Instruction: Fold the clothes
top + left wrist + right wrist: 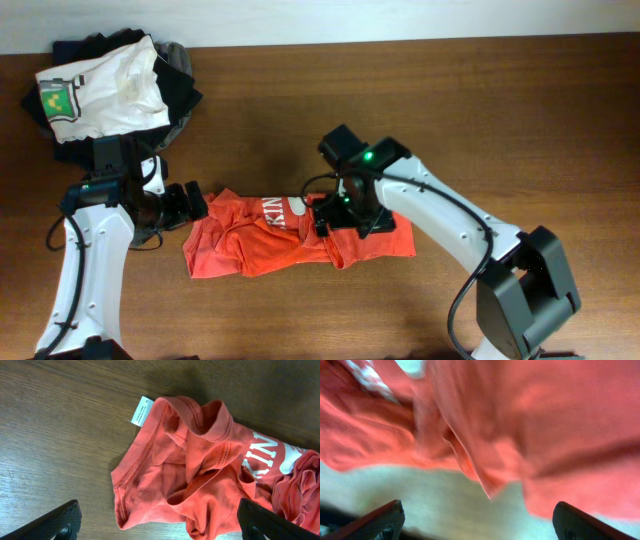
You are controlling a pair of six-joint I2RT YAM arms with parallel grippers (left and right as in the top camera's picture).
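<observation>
Item: red-orange short-sleeved cotton T-shirt (300,235). Crumpled and bunched into a long strip at mid-desk, lying on the brown wooden desk (500,100). White block lettering (280,210) partly showing on the upper face, cut off by folds. Collar end turned toward the left arm, small white neck tag (141,411) sticking out flat onto the wood beside the ribbed neckline.

Left end effector (195,203): at the shirt's left end, just beside the collar. Fingers spread wide, nothing between them; in the left wrist view, collar and folded shoulder directly ahead of the gap.

Right end effector (335,215): over the shirt's right-centre part, atop the bunched cloth. Fingers spread wide in the right wrist view (480,522); red fabric filling the upper frame, blurred, pale desk below; contact with the cloth not discernible.

Other stock: white T-shirt with green-yellow print (100,90), loosely folded on top of dark folded garments (180,85), far left corner of desk, well apart from the red-orange shirt.
</observation>
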